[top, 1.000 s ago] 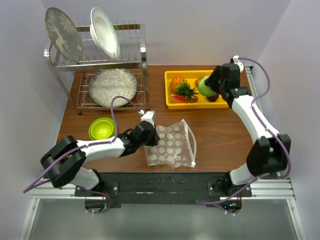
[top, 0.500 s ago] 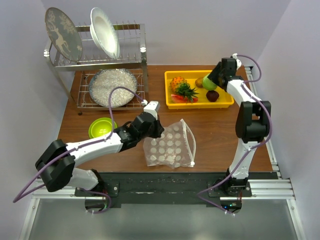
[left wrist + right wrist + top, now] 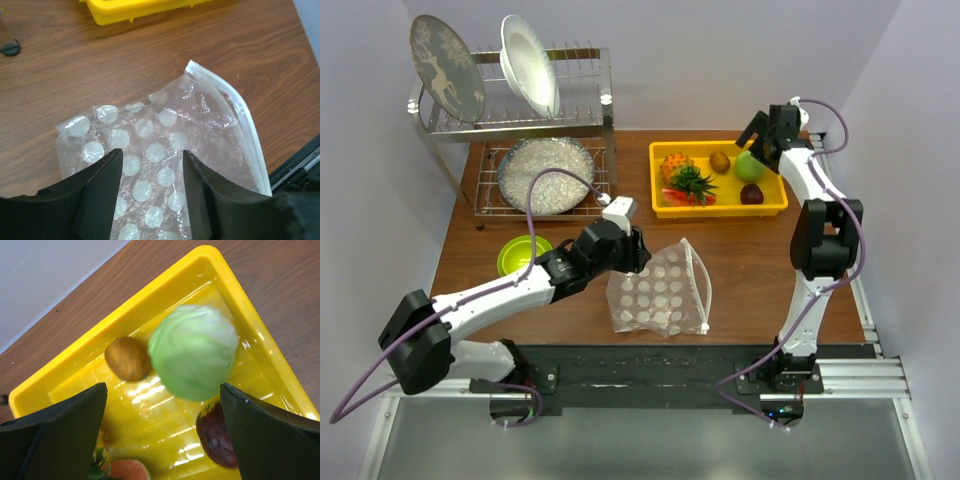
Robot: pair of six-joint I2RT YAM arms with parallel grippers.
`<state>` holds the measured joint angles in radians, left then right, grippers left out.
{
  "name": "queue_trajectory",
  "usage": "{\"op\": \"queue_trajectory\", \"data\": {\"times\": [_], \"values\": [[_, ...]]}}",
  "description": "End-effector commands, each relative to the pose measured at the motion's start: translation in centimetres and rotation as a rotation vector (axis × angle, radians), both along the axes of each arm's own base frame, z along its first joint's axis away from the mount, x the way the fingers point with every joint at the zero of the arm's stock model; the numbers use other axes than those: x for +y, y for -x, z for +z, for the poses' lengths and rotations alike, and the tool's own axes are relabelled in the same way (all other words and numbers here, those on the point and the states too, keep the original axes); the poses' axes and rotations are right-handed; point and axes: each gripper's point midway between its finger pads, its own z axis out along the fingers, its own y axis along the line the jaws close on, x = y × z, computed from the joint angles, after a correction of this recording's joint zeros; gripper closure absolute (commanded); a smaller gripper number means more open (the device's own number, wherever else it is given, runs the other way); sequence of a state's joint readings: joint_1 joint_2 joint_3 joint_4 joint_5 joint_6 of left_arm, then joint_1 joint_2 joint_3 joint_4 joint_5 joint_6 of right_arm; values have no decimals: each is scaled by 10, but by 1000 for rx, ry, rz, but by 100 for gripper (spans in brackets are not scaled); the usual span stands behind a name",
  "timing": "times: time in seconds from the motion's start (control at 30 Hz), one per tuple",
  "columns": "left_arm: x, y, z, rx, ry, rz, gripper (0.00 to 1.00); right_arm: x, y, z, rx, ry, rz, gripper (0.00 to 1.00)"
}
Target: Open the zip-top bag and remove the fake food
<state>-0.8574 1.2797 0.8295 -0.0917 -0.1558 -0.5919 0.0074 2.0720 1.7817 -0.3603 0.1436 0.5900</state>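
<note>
The zip-top bag (image 3: pixel 660 292), clear with white dots, lies flat on the table with its zip strip (image 3: pixel 235 102) along the right edge. My left gripper (image 3: pixel 632 250) hovers over the bag's left part (image 3: pixel 151 154), open, with nothing between its fingers. The fake food sits in the yellow tray (image 3: pixel 660 208): pineapple (image 3: pixel 682 172), watermelon slice (image 3: pixel 682 198), kiwi (image 3: pixel 720 161), dark ball (image 3: pixel 752 194) and green fruit (image 3: pixel 750 166). My right gripper (image 3: pixel 765 135) is wide open above the tray (image 3: pixel 162 387). The green fruit (image 3: pixel 192 352) is blurred and free of both fingers, next to the kiwi (image 3: pixel 127 358).
A metal dish rack (image 3: pixel 520 130) with two upright plates and a glass dish stands at the back left. A lime-green bowl (image 3: pixel 523 256) sits behind the left arm. The table's front edge runs just below the bag.
My left gripper has opened, let go of the bag and risen. My right gripper has opened wide and the green fruit has dropped free over the tray.
</note>
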Motion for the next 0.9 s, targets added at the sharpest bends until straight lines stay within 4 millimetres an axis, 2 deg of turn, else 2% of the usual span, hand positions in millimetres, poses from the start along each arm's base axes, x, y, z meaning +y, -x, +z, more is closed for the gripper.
{"op": "queue_trajectory", "data": {"times": [0.0,0.03,0.07,0.1,0.13,0.17,0.2,0.23,0.27,0.3,0.33,0.37,0.4,0.43,0.47,0.53,0.6,0.63,0.87], "values": [[3,-9,42,-80,67,-12,32,9,40,66,-81,-12,21,2],[5,-9,46,-90,71,-15,26,13,51,71,-88,-20,29,2],[5,-9,47,-90,72,-16,23,23,66,93,-134,-26,54,2],[6,-9,49,-93,76,-16,8,29,85,80,-102,-29,70,2],[8,-9,50,-92,77,-11,5,36,97,80,-103,-34,88,1],[8,-10,51,-92,77,-11,4,52,110,81,-109,-29,134,1],[9,-9,51,-91,76,-11,0,57,138,86,-124,-26,150,2],[11,-9,49,-82,71,-3,0,76,153,85,-131,-32,199,2],[14,-11,47,-80,61,20,0,82,175,67,-102,-35,223,2],[15,-11,47,-75,63,34,0,88,193,83,-153,-49,244,1],[16,-11,45,-68,65,41,0,101,209,81,-158,-75,296,1],[16,-10,43,-63,67,43,0,104,221,77,-159,-100,307,2],[17,-10,42,-59,67,48,0,104,242,69,-159,-119,321,1],[18,-9,41,-56,72,55,0,107,253,66,-159,-140,338,1],[22,-10,36,-54,64,70,0,108,267,47,-121,-162,348,1],[22,-9,38,-70,76,70,0,106,285,48,-145,-173,358,2],[25,-10,36,-81,80,80,0,99,297,35,-120,-153,346,2],[25,-9,36,-88,81,77,0,97,302,36,-127,-148,344,1],[30,-10,34,-123,65,79,0,94,310,30,-121,-137,352,2]]}}
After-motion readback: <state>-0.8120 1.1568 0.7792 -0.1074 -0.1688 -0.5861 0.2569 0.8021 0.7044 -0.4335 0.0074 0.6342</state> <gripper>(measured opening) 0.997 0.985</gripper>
